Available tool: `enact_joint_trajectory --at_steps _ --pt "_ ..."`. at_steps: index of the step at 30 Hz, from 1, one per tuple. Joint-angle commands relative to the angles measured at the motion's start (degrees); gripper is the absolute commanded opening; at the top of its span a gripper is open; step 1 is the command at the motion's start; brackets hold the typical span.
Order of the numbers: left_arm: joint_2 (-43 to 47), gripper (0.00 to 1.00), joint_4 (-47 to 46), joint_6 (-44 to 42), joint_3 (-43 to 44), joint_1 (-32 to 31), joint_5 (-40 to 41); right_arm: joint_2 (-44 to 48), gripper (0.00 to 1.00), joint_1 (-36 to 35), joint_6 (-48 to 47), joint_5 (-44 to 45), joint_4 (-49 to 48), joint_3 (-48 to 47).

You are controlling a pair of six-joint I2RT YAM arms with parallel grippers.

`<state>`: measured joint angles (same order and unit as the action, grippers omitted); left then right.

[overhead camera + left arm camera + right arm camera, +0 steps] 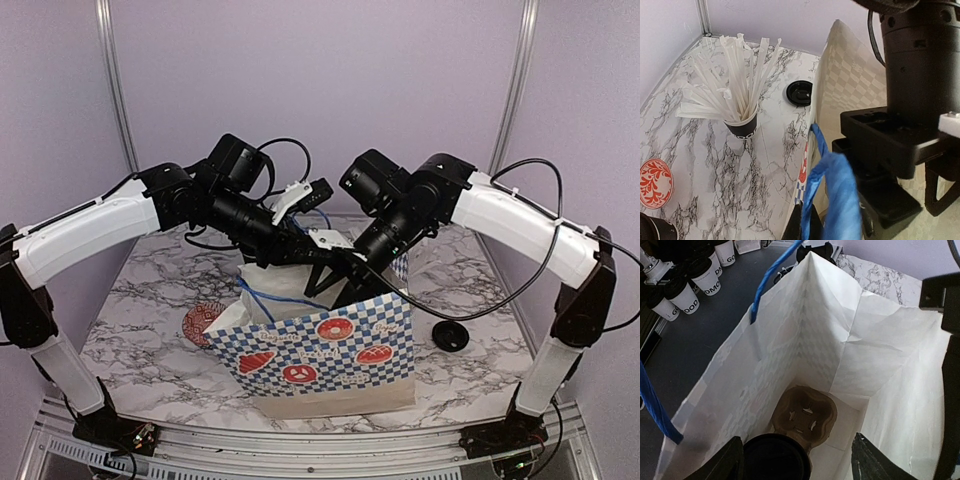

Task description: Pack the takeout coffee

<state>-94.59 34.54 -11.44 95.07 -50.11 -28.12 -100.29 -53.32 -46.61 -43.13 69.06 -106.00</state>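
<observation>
One takeout coffee cup, black with a black lid, stands in the near hole of a brown carrier tray at the bottom of the paper bag. The tray's far hole is empty. My right gripper hangs open inside the bag's mouth, its fingers wider than the cup and above it. My left gripper is shut on the bag's blue handle and holds that side up. A loose black lid lies on the table right of the bag.
A black cup bristling with white sticks stands on the marble table behind the bag. A red patterned disc lies left of the bag. White cups with black lids stand beyond the bag, off the table.
</observation>
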Motion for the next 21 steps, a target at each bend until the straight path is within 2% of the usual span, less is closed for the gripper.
enact_joint_trajectory --at_steps 1,4,5,7,10,13,19,21 --pt "1.2 0.00 4.3 -2.3 1.2 -0.2 1.0 1.3 0.66 -0.1 -0.6 4.5 1.0 -1.5" --pt "2.0 0.00 6.6 -3.7 0.9 -0.1 3.0 3.3 0.39 0.7 -0.9 5.8 1.1 0.1" --pt "2.0 0.00 7.4 -4.2 1.0 0.0 3.7 4.0 0.37 1.0 -1.0 5.8 1.1 0.4" --pt "1.9 0.00 8.9 -4.8 1.2 0.1 4.8 5.9 0.40 1.5 -1.1 5.4 1.0 0.4" --pt "1.5 0.00 9.5 -5.1 1.5 0.4 5.3 8.4 0.56 2.4 -1.1 4.5 0.6 0.3" --pt "0.5 0.00 9.5 -5.4 3.1 0.4 5.8 10.3 0.62 3.3 -1.4 4.4 0.7 -0.4" --pt "-3.1 0.00 9.8 -9.0 6.7 1.6 8.2 12.9 0.67 6.6 -1.7 4.5 0.4 -1.7" --pt "-4.8 0.07 10.0 -8.7 8.3 2.6 8.3 13.2 0.67 7.7 -1.4 4.6 0.4 -2.0"
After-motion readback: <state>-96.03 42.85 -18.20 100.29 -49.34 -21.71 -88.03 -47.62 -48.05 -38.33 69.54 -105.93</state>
